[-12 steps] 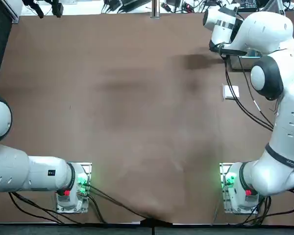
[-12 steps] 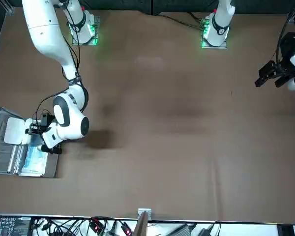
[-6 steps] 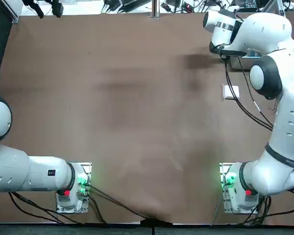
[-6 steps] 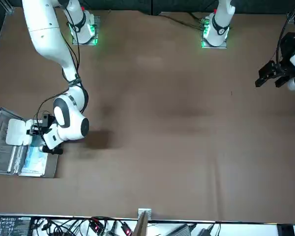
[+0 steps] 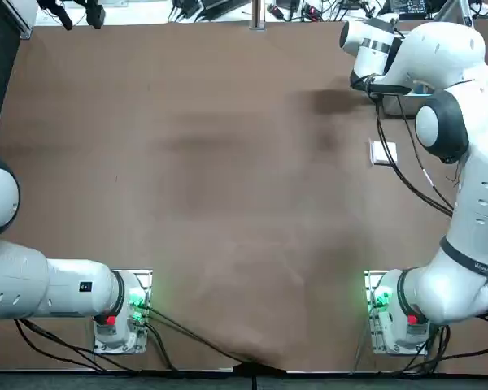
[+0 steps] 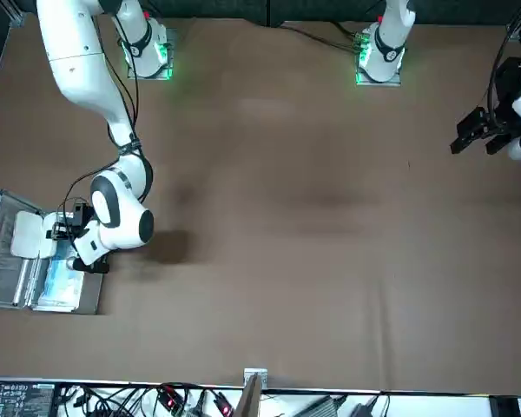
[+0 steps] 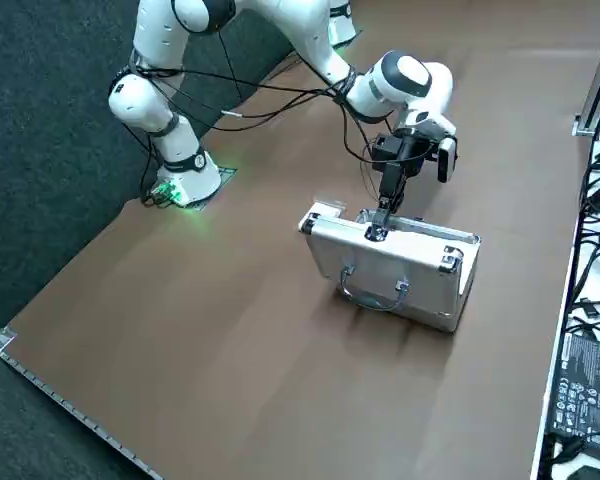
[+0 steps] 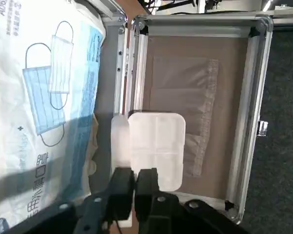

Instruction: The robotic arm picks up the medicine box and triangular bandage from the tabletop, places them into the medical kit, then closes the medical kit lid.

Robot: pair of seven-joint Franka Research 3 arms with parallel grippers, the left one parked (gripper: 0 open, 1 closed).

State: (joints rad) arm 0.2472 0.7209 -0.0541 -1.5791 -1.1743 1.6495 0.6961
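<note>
Medicine box: in the front view, gripped in the right gripper [image 6: 61, 231], just above the open kit [image 6: 7, 280]. In the top view, small white item on the table [image 5: 228, 187], near the gripper's arm. In the right side view, fingers pointing down over the kit. In the right wrist view, fingers nearly together, closed on the medicine box's edge, with mask packet [image 8: 44, 102] beside them.
</note>
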